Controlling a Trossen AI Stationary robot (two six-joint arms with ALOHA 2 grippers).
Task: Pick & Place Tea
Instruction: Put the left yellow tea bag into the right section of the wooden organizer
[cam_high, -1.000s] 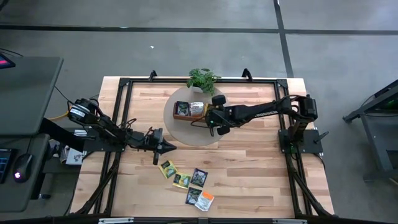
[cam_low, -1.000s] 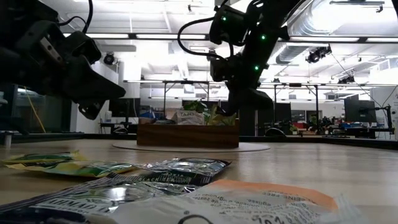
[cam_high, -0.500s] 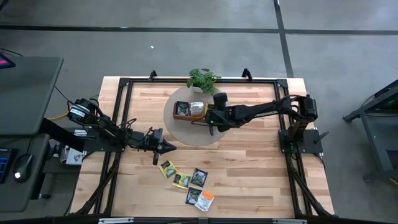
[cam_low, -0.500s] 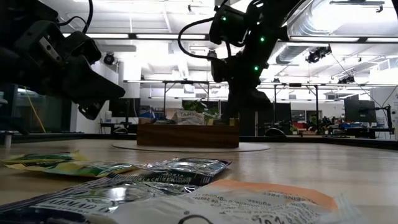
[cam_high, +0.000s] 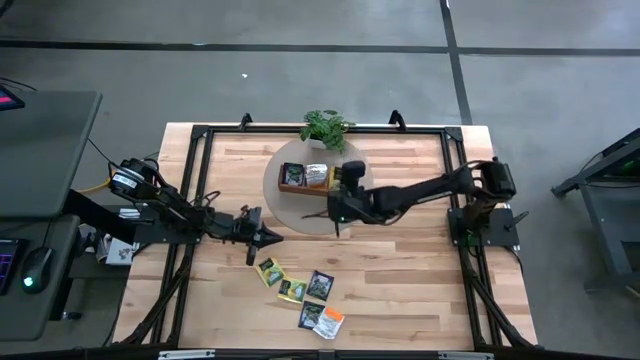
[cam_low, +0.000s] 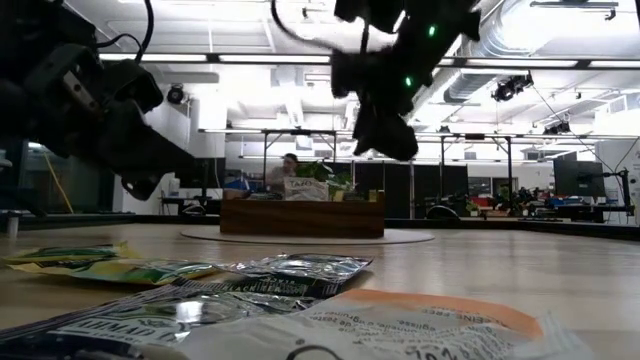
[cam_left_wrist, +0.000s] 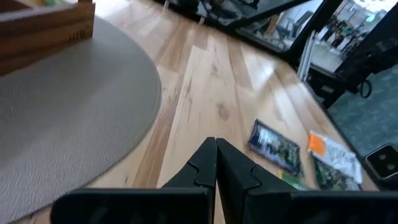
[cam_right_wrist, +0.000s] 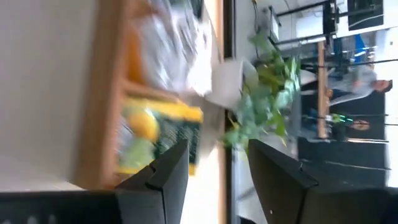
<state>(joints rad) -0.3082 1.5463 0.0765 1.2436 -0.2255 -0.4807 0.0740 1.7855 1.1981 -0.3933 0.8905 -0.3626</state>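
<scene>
Wood tray (cam_high: 305, 177) on the round mat (cam_high: 300, 215) already holds sachets (cam_right_wrist: 163, 129); five more (cam_high: 300, 292) lie loose on the near table. The right gripper (cam_high: 337, 203) hangs beside the tray, jaws apart and empty. Swinging low from here, it could clip the tray wall or the plant (cam_high: 326, 127) behind. The left gripper (cam_left_wrist: 215, 163), clenched on nothing, waits near the sachets, so both arms may crowd that patch. Elsewhere the table lies open.

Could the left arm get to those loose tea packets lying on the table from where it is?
Probably yes: the left gripper, shut, sits just beside the tea sachets, with only bare table between them.
</scene>
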